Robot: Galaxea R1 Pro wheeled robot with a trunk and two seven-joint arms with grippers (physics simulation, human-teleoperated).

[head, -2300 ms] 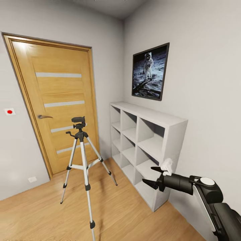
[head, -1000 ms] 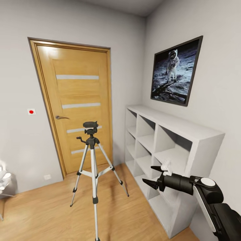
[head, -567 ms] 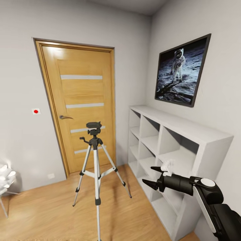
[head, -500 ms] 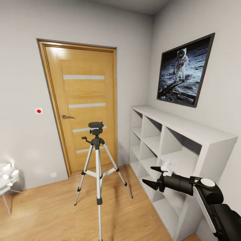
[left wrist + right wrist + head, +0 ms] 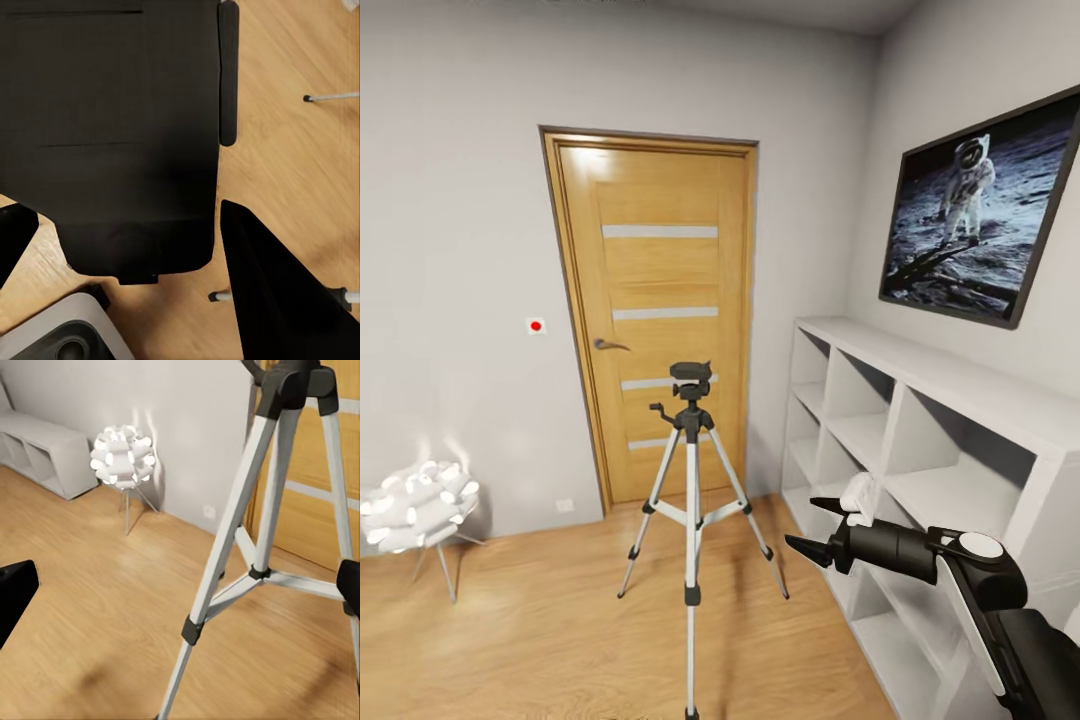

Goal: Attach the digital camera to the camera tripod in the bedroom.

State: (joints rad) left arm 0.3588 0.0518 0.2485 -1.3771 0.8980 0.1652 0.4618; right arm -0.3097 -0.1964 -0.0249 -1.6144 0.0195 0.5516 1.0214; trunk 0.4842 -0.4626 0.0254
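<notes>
Camera panned left since the earlier head frames: door, tripod and shelf all sit further right in view, and a white floor lamp has entered at 8 o'clock; the right arm keeps the same pose in frame.

Head view. The camera tripod (image 5: 691,478) stands upright on the light wood floor (image 5: 540,640) of the bedroom, near centre, legs spread, in front of the wooden door (image 5: 660,310). Black pan head on top with a handle to its left; the digital camera is not mounted there. White cube shelf (image 5: 920,440) along the wall at 3 o'clock, moon-landing picture (image 5: 980,210) above it. Small white wall plate with a red dot (image 5: 536,325) left of the door. Lamp with a white clustered shade (image 5: 415,505) on thin legs at 8 o'clock. Right gripper (image 5: 812,525) at 4 o'clock, fingers spread and empty, well apart from the tripod.

Left wrist view. Large black body of the digital camera over the wood floor. Left gripper (image 5: 127,270): one dark finger at each side, spread wide, the camera held between them. Thin metal legs (image 5: 330,97) at the frame edge.

Right wrist view. Tripod legs (image 5: 247,532) close up, silver with black joints; lamp behind against the grey wall. Dark fingertips (image 5: 15,592) at opposite frame edges, apart.
</notes>
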